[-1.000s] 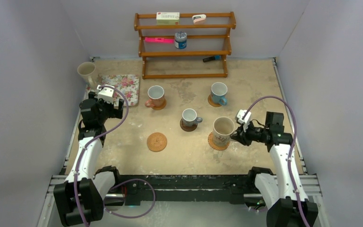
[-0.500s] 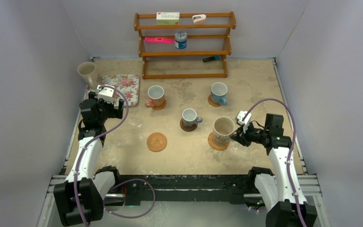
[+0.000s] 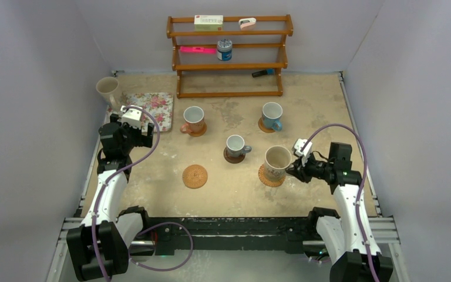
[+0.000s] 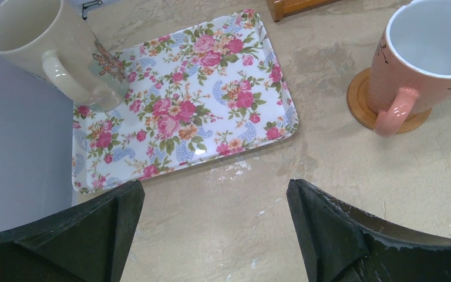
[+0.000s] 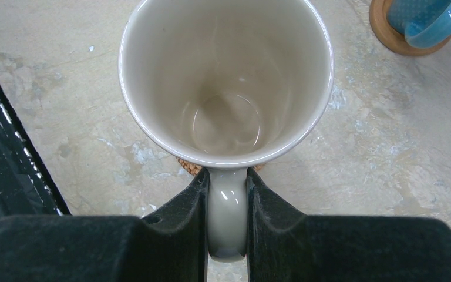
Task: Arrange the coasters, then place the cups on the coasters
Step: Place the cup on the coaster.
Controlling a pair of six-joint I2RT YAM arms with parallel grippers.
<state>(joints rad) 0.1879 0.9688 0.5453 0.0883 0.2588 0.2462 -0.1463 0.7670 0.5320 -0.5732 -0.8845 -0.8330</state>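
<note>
You have four cups on coasters: the pink cup [image 3: 194, 117], blue cup [image 3: 272, 113] and small grey cup [image 3: 235, 144] across the mid-counter [image 3: 323, 106], plus a cream cup [image 3: 278, 160] over a woven coaster [image 3: 263, 175] front right, its handle clenched in the right gripper [image 5: 227, 194] jaws. Left for you: the bare woven coaster [image 3: 194, 175] front left and the second cream cup [image 4: 47, 53] on the floral tray [image 4: 223, 117], at its far left corner, with the left gripper [image 4: 214, 202] jaws released near that tray. Every cup interior you can see is empty.

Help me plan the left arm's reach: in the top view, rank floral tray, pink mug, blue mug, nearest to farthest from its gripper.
From the left gripper:
1. Floral tray, just beyond it.
2. Pink mug, left of centre.
3. Blue mug, right side.
</note>
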